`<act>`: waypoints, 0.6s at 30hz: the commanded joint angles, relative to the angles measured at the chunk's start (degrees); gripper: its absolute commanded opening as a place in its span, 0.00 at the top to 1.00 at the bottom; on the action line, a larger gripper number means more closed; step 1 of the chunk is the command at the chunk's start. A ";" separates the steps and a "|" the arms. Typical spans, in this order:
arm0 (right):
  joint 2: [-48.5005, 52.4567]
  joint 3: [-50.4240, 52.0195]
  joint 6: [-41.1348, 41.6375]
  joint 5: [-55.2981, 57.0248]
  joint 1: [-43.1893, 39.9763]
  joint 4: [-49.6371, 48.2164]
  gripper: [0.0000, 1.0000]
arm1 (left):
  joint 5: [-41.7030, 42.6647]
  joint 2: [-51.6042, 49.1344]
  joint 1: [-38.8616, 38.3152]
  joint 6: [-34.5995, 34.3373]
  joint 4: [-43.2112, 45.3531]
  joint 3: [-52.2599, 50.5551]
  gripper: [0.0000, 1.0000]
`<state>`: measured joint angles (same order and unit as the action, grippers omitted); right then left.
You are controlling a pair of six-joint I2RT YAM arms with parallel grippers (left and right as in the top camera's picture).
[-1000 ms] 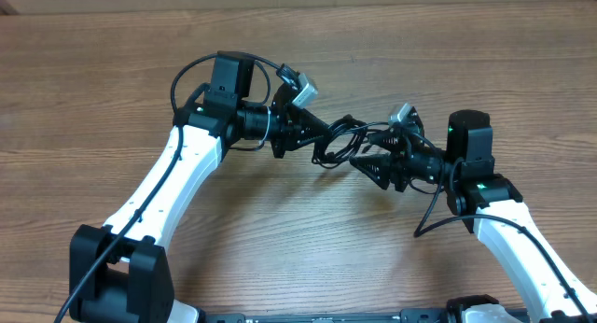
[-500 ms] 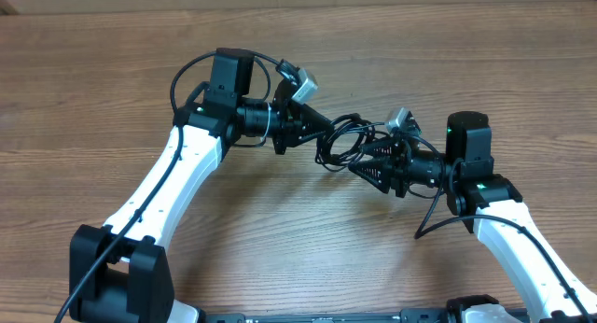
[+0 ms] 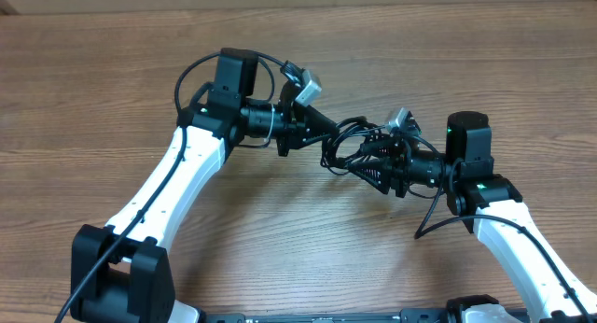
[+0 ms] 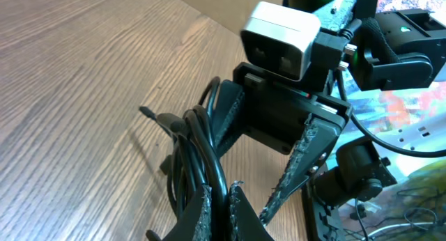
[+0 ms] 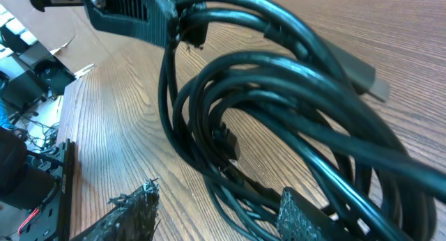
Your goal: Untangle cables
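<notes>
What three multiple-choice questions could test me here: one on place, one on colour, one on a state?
1. Where are the cables? A) flat at the table's edge B) between left tool and right tool C) under an arm's base
2. Cable colour? A) black B) white C) red
3. The left tool is: A) wide open B) shut on the cables C) out of sight
1 B: the bundle hangs between both tools. 2 A: every strand is black. 3 B: it pinches the strands.

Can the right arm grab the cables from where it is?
Probably yes. The right gripper is open, and the cables loop right by its fingertips with nothing in between. The left gripper holds them too.
</notes>
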<state>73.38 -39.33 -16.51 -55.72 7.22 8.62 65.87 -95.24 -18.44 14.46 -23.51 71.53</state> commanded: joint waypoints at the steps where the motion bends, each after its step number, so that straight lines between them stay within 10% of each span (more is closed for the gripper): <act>1: -0.61 -0.81 -0.02 0.15 0.28 -0.13 0.45 | -0.22 0.85 -0.57 -0.81 0.26 -0.13 0.96; 10: -0.61 -0.81 -0.13 0.13 0.28 0.96 0.44 | -22.21 0.85 -0.44 -0.07 -6.75 -0.13 0.96; 18: -0.61 -0.81 -12.50 3.28 0.28 0.50 0.39 | -19.34 0.85 -0.48 7.93 -12.61 -0.13 0.96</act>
<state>73.38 -39.31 -21.91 -55.11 7.22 9.58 44.62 -95.24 -18.76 17.39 -35.05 71.53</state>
